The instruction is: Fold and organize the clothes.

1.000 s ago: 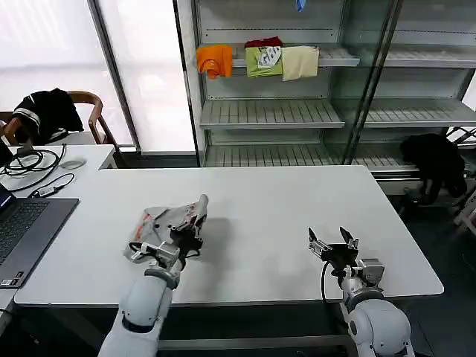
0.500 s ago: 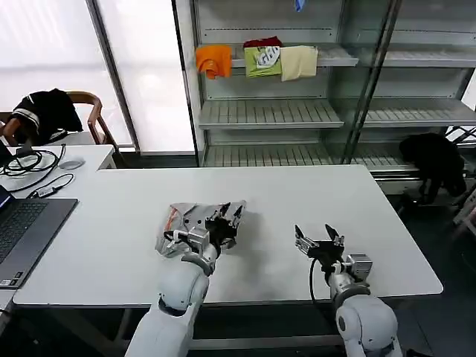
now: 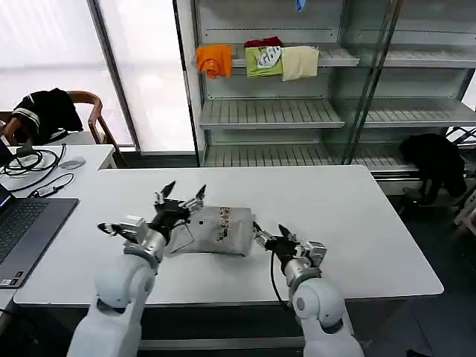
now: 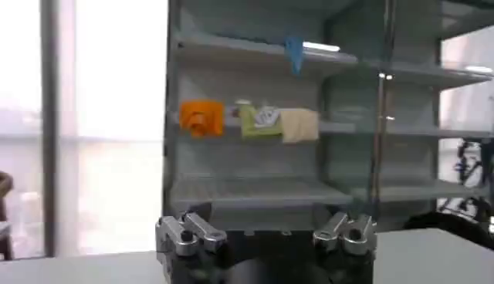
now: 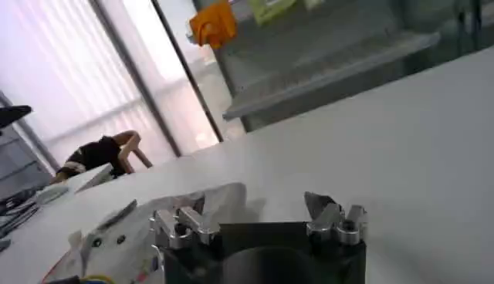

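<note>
Grey shirt [image 3: 216, 230], unreadable multicoloured print

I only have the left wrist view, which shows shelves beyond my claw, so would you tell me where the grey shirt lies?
Observer: The grey shirt lies as a folded bundle on the white table, with the left claw at its left end.
Operator: Thank you. Is my claw holding any of it?
Observer: No, its fingers are spread open with nothing between them.
Operator: And where is the other arm?
Observer: The right claw is open, low over the table at the shirt's right edge.
</note>
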Controlling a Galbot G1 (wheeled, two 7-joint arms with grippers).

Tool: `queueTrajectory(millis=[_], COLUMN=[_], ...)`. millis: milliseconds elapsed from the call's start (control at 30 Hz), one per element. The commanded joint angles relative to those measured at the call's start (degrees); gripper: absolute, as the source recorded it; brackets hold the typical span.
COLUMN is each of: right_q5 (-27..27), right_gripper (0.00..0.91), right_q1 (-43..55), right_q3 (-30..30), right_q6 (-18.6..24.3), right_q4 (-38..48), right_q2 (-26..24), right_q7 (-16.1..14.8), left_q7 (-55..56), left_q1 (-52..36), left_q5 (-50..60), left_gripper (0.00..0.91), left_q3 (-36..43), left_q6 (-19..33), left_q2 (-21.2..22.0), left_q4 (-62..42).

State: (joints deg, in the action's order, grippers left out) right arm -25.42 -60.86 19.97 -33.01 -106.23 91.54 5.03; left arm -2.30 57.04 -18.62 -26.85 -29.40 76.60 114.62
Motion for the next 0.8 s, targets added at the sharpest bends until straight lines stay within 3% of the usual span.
queueTrajectory(millis=[33, 533, 800], right_q5=[-5.22, -7.83, -7.39], right_gripper=[0.0, 0.0, 0.0], right_q1=[4.08, 4.1, 5.2], right_q3=[-4.67, -3.53, -0.05], right_q6=[-0.19, -0.11, -0.08], right_q4=[9.66, 8.06, 5.84], right_q2=[3.46, 3.46, 3.46], right_q7=[2.54, 0.77, 2.7], left_q7=[-0.98, -1.17, -2.5], left_q1=[6.42, 7.69, 9.62], left_q5=[-5.17, -5.54, -5.7], left_gripper=[0.907, 0.907, 0.907], left_q3=[-10.75, -11.5, -12.68], left_q6=[1.03, 2.54, 4.11], left_q2=[-4.24, -2.84, -2.97], left_q4=[3.02, 2.24, 2.02])
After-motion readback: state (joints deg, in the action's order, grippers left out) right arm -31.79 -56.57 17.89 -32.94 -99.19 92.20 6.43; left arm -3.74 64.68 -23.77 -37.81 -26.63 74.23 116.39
